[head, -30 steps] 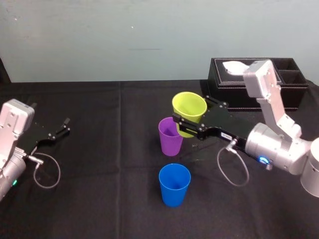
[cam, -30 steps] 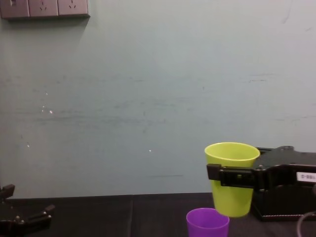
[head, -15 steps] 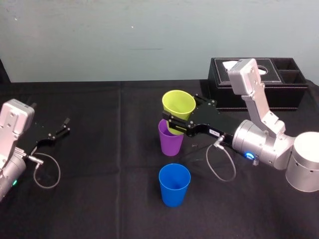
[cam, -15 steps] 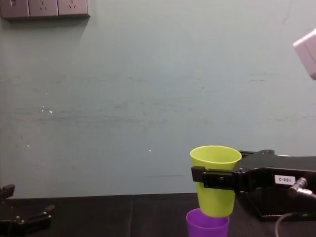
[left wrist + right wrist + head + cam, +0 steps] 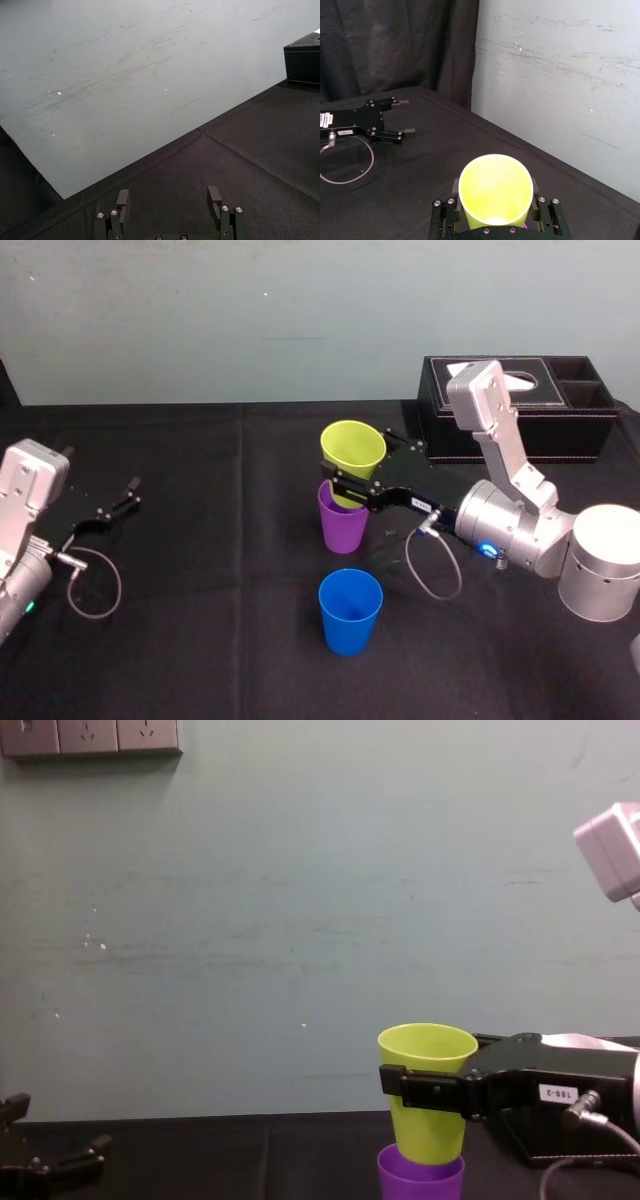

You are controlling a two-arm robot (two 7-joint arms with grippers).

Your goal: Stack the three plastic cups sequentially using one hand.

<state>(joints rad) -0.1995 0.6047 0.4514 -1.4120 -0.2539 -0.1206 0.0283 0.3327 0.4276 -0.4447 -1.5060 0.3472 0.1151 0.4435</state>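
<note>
head view: the right pincer is clamped round the yellow-green cup, its fingers on either side of the wall below the rim. over the last second it has carried the cup towards the robot's left and down. the cup hung off to one side of the purple cup then; now that cup stands directly beneath the pincer, and the yellow-green base looks to be just dipping into its mouth. the blue cup stands untouched, on the robot's side of the pincer and well apart from it. the black tissue box lies behind the pincer's arm, on the far side. the left pincer hangs parked above the cloth, far off to the left.

left wrist view: the left pincer's fingers are spread apart with nothing between them.

right wrist view: the yellow-green cup sits upright between the right pincer's fingers, mouth open to the camera.

chest view: the held cup has dropped since half a second ago, and its bottom overlaps the purple rim, as it did before.

by my judgement the first nesting is nearly done. what it calls for next is a little more descent and then a release, with the blue cup not yet stacked.
</note>
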